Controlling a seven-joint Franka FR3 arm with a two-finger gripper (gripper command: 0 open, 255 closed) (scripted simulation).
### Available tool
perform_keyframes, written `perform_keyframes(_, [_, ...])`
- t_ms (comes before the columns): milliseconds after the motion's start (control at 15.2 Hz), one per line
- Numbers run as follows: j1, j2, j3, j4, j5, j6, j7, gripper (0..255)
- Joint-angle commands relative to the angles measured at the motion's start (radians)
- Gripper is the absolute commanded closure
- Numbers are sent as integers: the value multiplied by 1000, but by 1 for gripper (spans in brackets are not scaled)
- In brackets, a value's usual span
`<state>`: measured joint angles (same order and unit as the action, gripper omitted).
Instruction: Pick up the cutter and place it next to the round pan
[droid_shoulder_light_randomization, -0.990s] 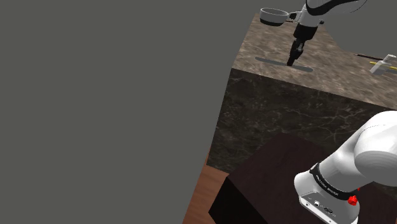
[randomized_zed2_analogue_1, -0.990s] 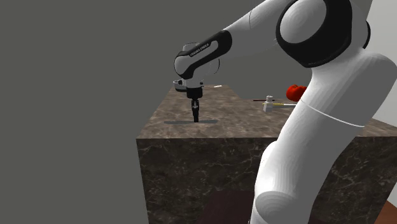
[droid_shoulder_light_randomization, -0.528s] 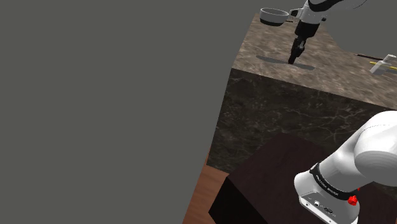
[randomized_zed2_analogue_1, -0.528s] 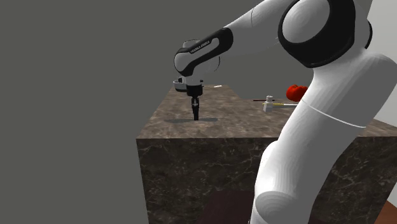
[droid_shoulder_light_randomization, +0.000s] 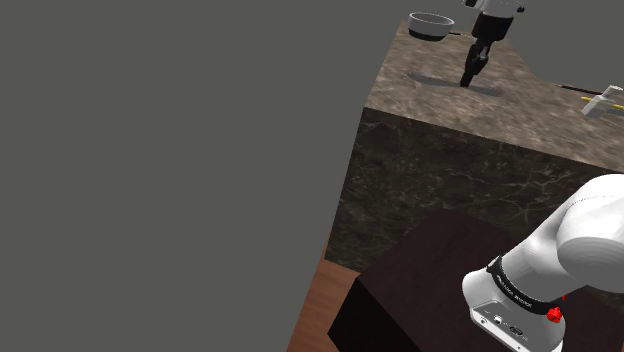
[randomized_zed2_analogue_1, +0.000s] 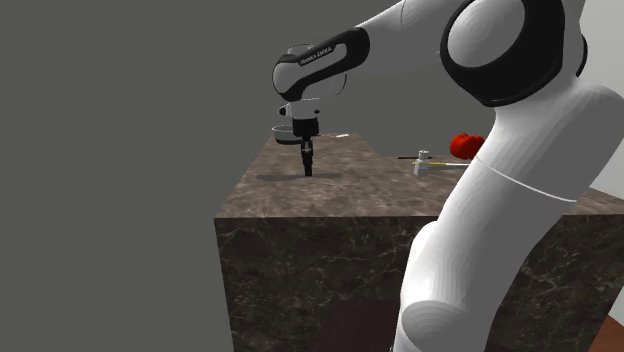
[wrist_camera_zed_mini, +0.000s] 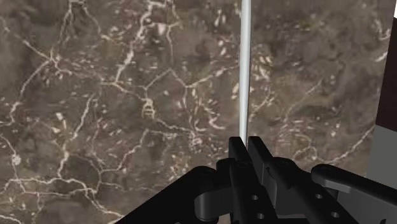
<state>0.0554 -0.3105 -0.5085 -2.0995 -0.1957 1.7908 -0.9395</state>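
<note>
My black gripper (droid_shoulder_light_randomization: 469, 80) hangs a little above the marble counter (droid_shoulder_light_randomization: 520, 115), shut on the cutter. Along the gripper, the cutter (wrist_camera_zed_mini: 245, 63) is a thin pale strip seen edge-on, running straight out from between the clasped fingers (wrist_camera_zed_mini: 238, 149). Only its long shadow lies on the stone below. The round grey pan (droid_shoulder_light_randomization: 430, 24) stands at the counter's far corner, just beyond the gripper. In the second exterior view the gripper (randomized_zed2_analogue_1: 307, 171) hovers right in front of the pan (randomized_zed2_analogue_1: 281, 131), which is partly hidden by the hand.
A white hammer-like tool (droid_shoulder_light_randomization: 604, 101) lies toward the shoulder view's right, with a thin yellow-tipped stick beside it. A red object (randomized_zed2_analogue_1: 464, 145) sits behind the arm. The counter's edge drops off close to the gripper. The dark stand (droid_shoulder_light_randomization: 430, 285) is below.
The gripper has risen off the counter with the cutter and moved toward the pan. The flat shape that lay on the stone is now only a shadow.
</note>
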Motion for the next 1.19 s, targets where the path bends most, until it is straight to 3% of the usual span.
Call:
perform_keyframes(0, [1, -2, 4, 25, 1, -27, 0, 255])
perform_keyframes(726, [8, 7, 15, 172, 12, -166, -11, 255])
perform_keyframes(1122, [-45, -26, -72, 162, -32, -166, -143, 255])
